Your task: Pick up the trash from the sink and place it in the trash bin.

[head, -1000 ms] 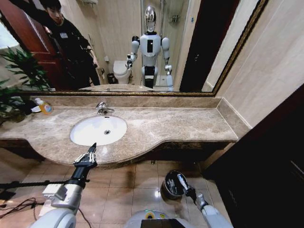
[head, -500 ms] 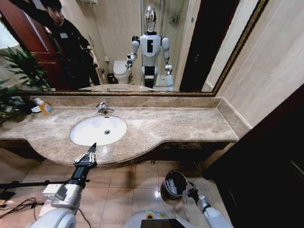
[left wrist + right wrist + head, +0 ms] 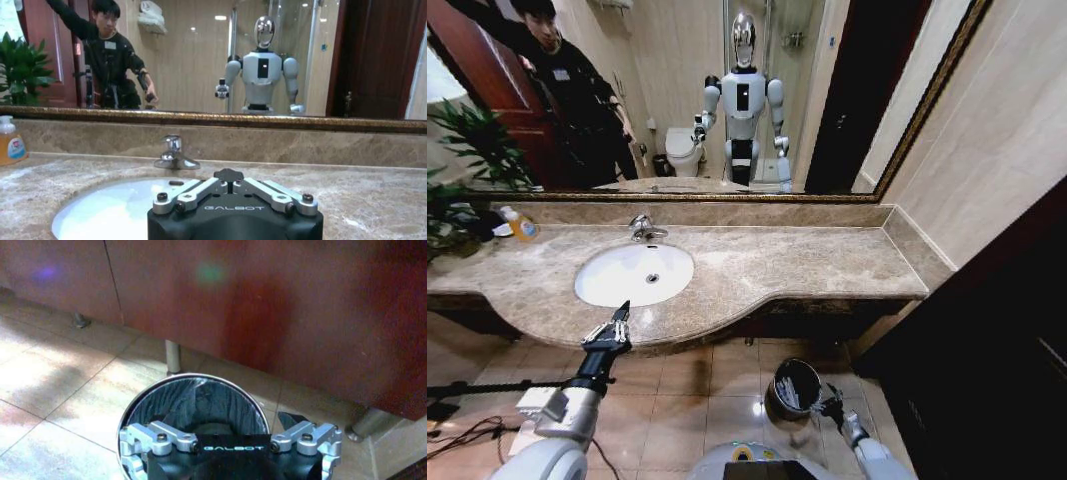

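1. Setting: a bathroom with a tiled floor, a marble vanity surface and a wide mirror above it. The robot faces the surface, so both the basin and the floor-level bin fall within arm reach.

2. Nearest item: the right claw hangs low over the floor, just beside the trash bin. In the right wrist view the claw sits at the bin's right edge, partly outside it, fingers spread wide and carrying nothing. This placement is off-centre for a drop: an open claw off to the right side of the bin may let litter fall outside the liner.

3. Bin contents: pale litter lies inside the bin in the head view. Individual pieces cannot be told apart.

4. Next out: the left claw is held at the front edge of the surface, pointing toward the sink. Its fingers are closed together and hold nothing. The pose reads as a waiting position, clear of the basin.

5. Sink condition: the bowl appears bare around the drain in the head view; the near part of the bowl is hidden by the left claw in the left wrist view.

6. Farther back: the tap stands behind the sink. A soap bottle stands at the far left of the surface; it is not litter.
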Available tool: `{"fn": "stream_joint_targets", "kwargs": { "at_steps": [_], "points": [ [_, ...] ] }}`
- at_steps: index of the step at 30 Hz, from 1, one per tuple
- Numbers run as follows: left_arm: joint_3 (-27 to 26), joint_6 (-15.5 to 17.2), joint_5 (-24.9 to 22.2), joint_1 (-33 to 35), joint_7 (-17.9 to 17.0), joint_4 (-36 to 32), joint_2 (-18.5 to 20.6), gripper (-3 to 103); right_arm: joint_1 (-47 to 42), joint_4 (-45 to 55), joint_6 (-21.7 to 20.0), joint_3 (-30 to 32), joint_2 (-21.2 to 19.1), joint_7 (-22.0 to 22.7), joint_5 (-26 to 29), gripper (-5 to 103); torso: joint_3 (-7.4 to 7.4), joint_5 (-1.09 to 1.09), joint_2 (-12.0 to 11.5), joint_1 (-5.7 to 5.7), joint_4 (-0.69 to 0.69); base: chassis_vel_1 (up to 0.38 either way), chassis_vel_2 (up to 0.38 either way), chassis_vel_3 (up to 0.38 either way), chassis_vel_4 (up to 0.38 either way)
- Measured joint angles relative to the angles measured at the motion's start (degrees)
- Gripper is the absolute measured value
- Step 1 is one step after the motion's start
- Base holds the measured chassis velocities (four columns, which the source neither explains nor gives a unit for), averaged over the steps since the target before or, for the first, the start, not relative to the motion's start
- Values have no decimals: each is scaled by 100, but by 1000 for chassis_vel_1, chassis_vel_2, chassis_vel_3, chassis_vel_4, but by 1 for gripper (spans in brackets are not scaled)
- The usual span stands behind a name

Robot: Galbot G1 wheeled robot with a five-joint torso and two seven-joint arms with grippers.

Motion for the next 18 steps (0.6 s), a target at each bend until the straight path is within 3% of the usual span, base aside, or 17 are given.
{"fn": "stream_joint_targets", "kwargs": {
  "at_steps": [5, 10, 13, 14, 16, 17, 18],
  "points": [
    [0, 0, 0, 0, 0, 0, 0, 0, -64, 135, -244, -1, 14, 82, 25, 100, 0, 0, 0, 0, 0, 0, 0, 0, 0],
    [0, 0, 0, 0, 0, 0, 0, 0, -235, 492, -763, -19, 0, 430, 445, 100, 0, 0, 0, 0, 0, 0, 0, 0, 0],
    [0, 0, 0, 0, 0, 0, 0, 0, -585, 1473, -1454, 9, 17, 588, 896, 100, 0, 2, 0, 0, 0, 0, 0, 0, 0],
    [0, 0, 0, 0, 0, 0, 0, 0, -585, 1473, -1454, 9, 17, 588, 896, 100, 0, 2, 0, 0, 0, 0, 0, 0, 0],
    [0, 0, 0, 0, 0, 0, 0, 0, -915, 2403, -2013, 59, -22, 587, 1332, 100, 0, 1, 0, 0, 1, 0, 0, 0, 0],
    [0, 0, 0, 0, 0, 0, 0, 0, -915, 2403, -2013, 59, -22, 587, 1332, 100, 0, 1, 0, 0, 1, 0, 0, 0, 0],
    [0, 0, 0, 0, -1, 0, 0, 0, -1141, 3025, -2277, 74, -96, 559, 1670, 100, 0, 1, 0, 0, -1, 0, 0, 0, 0]
  ]
}}
